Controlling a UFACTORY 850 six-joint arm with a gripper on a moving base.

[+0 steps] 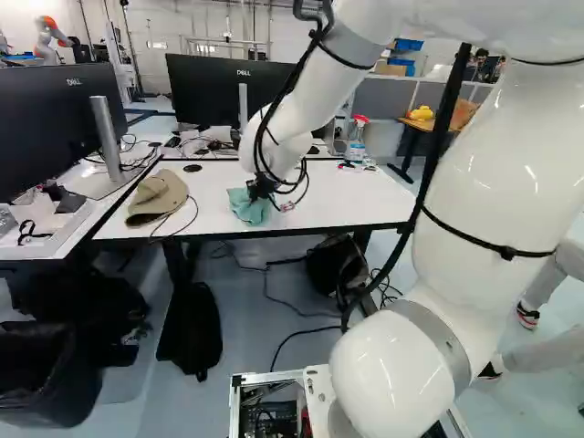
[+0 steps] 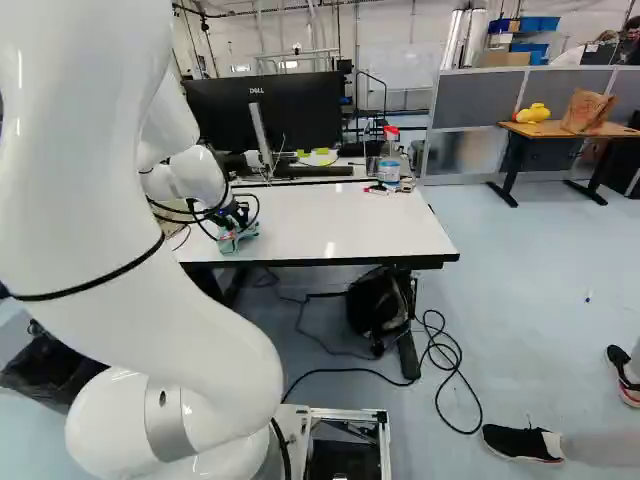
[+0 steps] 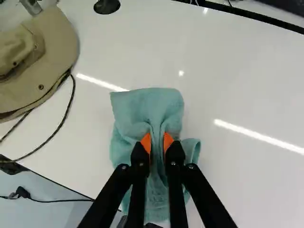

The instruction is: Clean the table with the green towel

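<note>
Green towel [image 3: 142, 107] is lying bunched on the white table [image 3: 237, 85], the gripper [image 3: 157, 142] pinching a fold between both fingers; wiping too near the tan hat [image 3: 59, 42] would be risking a snagged cord [image 3: 62, 122].

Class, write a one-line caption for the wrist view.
Orange-padded fingers pinch a green towel on a white table, beside a tan hat.

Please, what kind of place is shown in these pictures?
Probably a robotics lab or a shared technical workspace: desks with monitors, another robot at the far left of the left base view, and grey partitions suggest it.
</note>
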